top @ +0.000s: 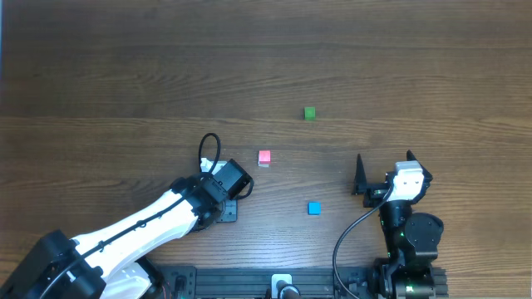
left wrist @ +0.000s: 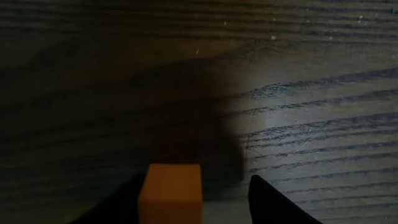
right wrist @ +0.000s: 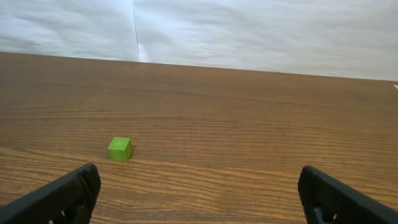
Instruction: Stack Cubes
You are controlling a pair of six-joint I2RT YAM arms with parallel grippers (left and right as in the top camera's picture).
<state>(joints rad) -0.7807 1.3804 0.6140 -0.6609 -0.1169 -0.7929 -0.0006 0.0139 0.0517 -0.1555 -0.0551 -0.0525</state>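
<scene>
Standing closest to the desk's [top: 100, 83] near edge, where both arm bases are, the blue cube [top: 313, 208] lies a little right of the middle, apart from both arms. Just left of the middle, the left gripper [left wrist: 198, 190] points down at the wood with its jaws parted around an orange cube [left wrist: 170, 190]. The cube sits against one finger, with a gap to the other. To the right of the blue cube, the right gripper [top: 385, 170] is held low and level with its jaws spread wide and nothing between them. Farther in, the pink cube [top: 264, 157] rests alone near the desk's middle, just beyond the left gripper. Farthest off, the green cube [top: 309, 113] stands by itself, well apart from the right gripper's fingers [right wrist: 62, 199].
</scene>
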